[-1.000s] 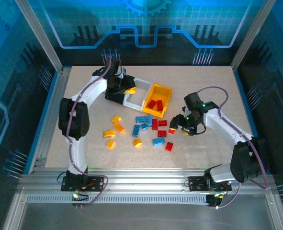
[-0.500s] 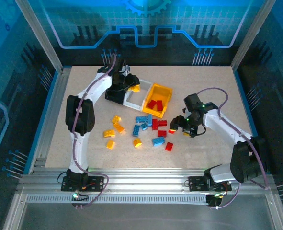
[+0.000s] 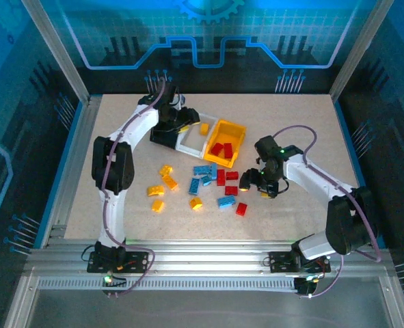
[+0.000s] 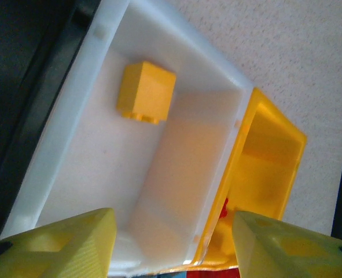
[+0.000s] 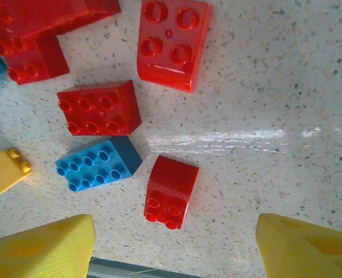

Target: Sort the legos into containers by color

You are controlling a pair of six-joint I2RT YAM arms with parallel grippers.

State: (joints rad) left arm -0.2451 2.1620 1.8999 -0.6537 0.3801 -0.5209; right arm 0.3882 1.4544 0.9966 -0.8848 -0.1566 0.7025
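Your left hand (image 4: 171,246) hangs over the white rectangular plastic bin (image 4: 217,65), its fingers (image 4: 61,243) spread wide with nothing between them. One yellow-orange studded brick (image 4: 146,91) lies inside that bin toward eleven o'clock. It sits near the far wall of the white bin. Joined on at three o'clock is the yellow-orange plastic bin (image 4: 275,147), and from above you can see red bricks (image 3: 221,149) lying in it.

Your right hand (image 5: 176,249) is low over the speckled tabletop (image 5: 263,87), also wide open and empty. A small red brick (image 5: 171,191) sits at twelve o'clock of the gap, with a light blue brick (image 5: 98,165) just beside it at nine o'clock. A larger red brick (image 5: 98,107) crowds in beyond the blue one, and a sloped red brick (image 5: 172,40) lies further up at twelve. A little yellow brick (image 5: 6,169) sits off at nine o'clock. From the top camera, loose yellow bricks (image 3: 166,176) lie well to nine o'clock of that hand.
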